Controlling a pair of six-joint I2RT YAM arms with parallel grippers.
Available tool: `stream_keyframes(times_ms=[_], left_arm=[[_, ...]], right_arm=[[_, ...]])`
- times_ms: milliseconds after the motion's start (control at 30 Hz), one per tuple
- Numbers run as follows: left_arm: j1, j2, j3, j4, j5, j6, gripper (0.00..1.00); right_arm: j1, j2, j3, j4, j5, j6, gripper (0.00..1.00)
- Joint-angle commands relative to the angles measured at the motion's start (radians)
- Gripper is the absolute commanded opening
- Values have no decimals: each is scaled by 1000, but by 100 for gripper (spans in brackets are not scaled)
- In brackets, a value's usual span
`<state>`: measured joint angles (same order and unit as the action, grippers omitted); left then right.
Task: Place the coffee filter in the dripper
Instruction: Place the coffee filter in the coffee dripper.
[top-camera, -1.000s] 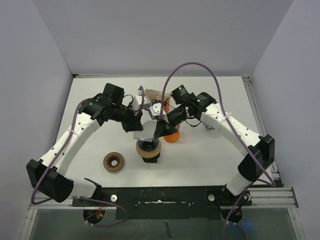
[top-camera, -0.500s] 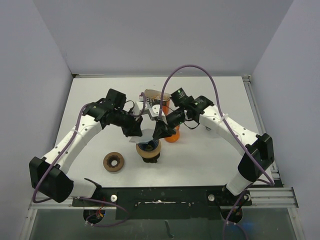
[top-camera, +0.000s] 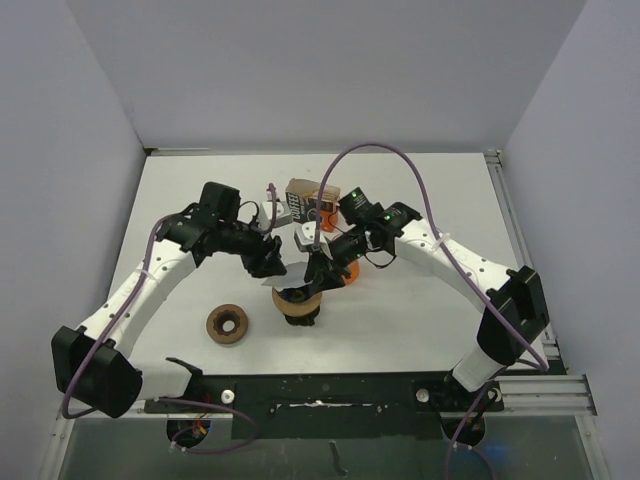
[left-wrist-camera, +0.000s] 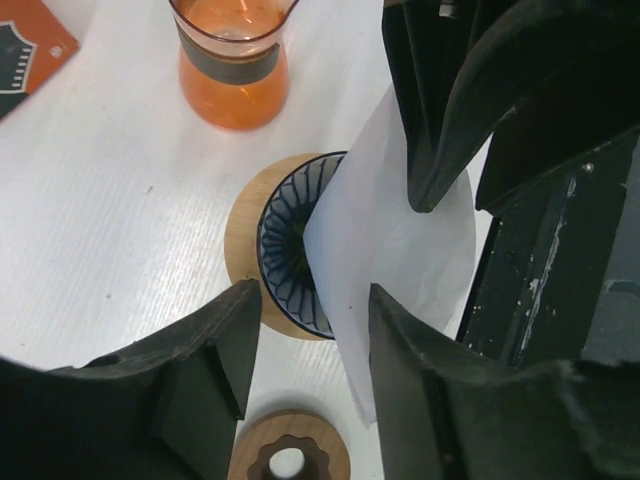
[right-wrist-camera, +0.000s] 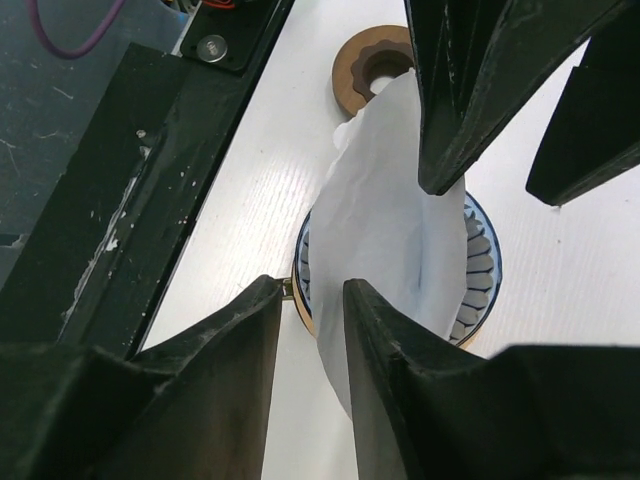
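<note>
The white paper coffee filter (top-camera: 294, 275) stands in the dripper (top-camera: 297, 305), a blue-ribbed cone on a wooden base, and sticks up past its rim. My left gripper (top-camera: 274, 265) is just left of it and my right gripper (top-camera: 318, 272) just right. In the left wrist view the filter (left-wrist-camera: 400, 230) leans over the dripper (left-wrist-camera: 285, 250); its lower corner hangs in the gap of the open left gripper (left-wrist-camera: 315, 320). In the right wrist view the filter (right-wrist-camera: 390, 220) hides much of the dripper (right-wrist-camera: 482, 270), its edge lying along one finger of the open right gripper (right-wrist-camera: 310, 295).
An orange glass carafe (top-camera: 346, 268) stands right behind the dripper, close to the right arm. A brown and orange box (top-camera: 305, 197) lies further back. A wooden ring (top-camera: 227, 323) lies to the dripper's left. The black front rail (top-camera: 320, 390) runs along the near table edge.
Both grippers have come down to the dripper with the filter between them, and both have opened. The filter now rests in the cone instead of hanging above it.
</note>
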<state>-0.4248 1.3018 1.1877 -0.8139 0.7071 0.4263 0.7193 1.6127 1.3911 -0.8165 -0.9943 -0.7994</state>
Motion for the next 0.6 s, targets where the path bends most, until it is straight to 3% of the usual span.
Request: stream_keyframes(times_ms=[0, 167, 333, 567], left_arm=[[17, -38, -22, 124, 41, -38, 48], [17, -34, -65, 198, 29, -92, 58], [18, -22, -95, 276, 24, -156, 60], [25, -7, -144, 341, 9, -200, 63]], right_arm=[[18, -58, -9, 74, 9, 5, 34], [38, -63, -35, 110, 37, 15, 41], [57, -65, -49, 130, 60, 19, 50], [80, -68, -84, 157, 85, 18, 54]])
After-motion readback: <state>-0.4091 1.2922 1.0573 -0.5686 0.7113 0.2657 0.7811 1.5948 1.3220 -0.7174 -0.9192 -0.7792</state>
